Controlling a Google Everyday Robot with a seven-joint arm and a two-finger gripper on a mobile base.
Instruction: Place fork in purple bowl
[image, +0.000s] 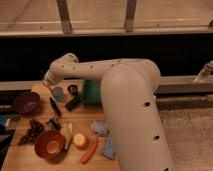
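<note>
The purple bowl (26, 102) is round, dark and glossy, and sits at the left of the wooden table (30, 160). I cannot make out the thin silver fork anywhere; it may be hidden under the arm's end. My gripper (55, 90) hangs below the white wrist over the back left of the table. It is to the right of the purple bowl and above a dark black-handled utensil (54, 106). I cannot tell whether it holds anything.
An orange-red bowl (49, 144) stands at the front left, with dark grapes (34, 130) beside it. An apple (80, 140), a carrot (89, 150) and two blue cloths (100, 127) lie in front. A green container (91, 92) and a black block (73, 102) sit behind. My large white arm (130, 110) covers the right side.
</note>
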